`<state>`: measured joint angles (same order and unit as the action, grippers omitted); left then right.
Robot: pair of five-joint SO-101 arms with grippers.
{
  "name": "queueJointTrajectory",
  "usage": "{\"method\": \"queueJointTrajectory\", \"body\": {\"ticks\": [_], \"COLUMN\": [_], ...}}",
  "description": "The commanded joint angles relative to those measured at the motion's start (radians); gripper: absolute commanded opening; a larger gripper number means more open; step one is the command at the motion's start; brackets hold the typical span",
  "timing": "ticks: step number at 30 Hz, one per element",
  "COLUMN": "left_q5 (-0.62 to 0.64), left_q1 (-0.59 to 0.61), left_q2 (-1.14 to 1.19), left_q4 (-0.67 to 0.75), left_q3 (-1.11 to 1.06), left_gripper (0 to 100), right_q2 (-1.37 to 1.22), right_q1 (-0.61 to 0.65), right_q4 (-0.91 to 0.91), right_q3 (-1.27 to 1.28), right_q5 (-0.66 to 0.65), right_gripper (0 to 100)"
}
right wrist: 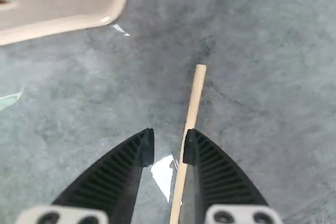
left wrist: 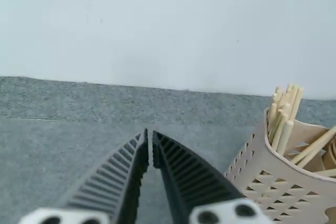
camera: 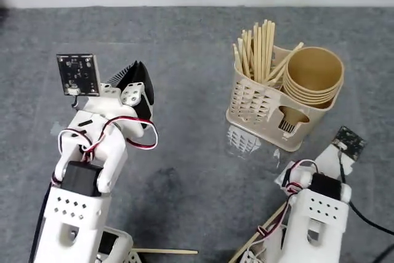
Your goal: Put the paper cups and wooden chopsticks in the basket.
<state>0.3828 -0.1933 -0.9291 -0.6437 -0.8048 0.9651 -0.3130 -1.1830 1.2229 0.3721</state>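
A beige slotted basket point(camera: 261, 106) stands at the back right of the table. It holds several wooden chopsticks point(camera: 258, 50) upright and a stack of paper cups point(camera: 314, 72). In the left wrist view the basket point(left wrist: 278, 182) and its chopsticks point(left wrist: 286, 114) lie off to one side of my left gripper point(left wrist: 149, 150), which is shut and empty above the mat. My right gripper point(right wrist: 169, 141) is open, low over the mat. A loose chopstick point(right wrist: 193, 98) lies between its fingers, against one of them. That chopstick point(camera: 255, 238) pokes out from under the right arm point(camera: 314, 207).
Another loose chopstick point(camera: 166, 251) lies at the front edge between the arm bases. The basket's base point(right wrist: 63, 3) is just beyond my right gripper. A small white scrap point(right wrist: 164, 174) lies on the grey mat point(camera: 184, 164) between the right fingers.
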Motion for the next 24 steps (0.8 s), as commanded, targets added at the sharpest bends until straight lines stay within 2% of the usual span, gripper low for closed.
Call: {"method": "queueJointTrajectory", "body": {"ticks": [1, 9, 24], "left_q5": [0.005, 0.002, 0.002], "left_q1": [0.008, 0.008, 0.032], "left_q2": [-0.021, -0.021, -0.021], "left_q4": [-0.003, -0.006, -0.008], "left_q3": [0.005, 0.005, 0.004], "left_gripper": [2, 2, 2], "right_q2": [-0.007, -0.007, 0.002], "right_q1": [-0.022, -0.024, -0.051], "right_q4": [0.019, 0.197, 0.199], "right_q3": [-0.021, 0.118, 0.167], "right_q5": [0.006, 0.005, -0.041], "right_gripper": [11.4, 11.4, 11.4]}}
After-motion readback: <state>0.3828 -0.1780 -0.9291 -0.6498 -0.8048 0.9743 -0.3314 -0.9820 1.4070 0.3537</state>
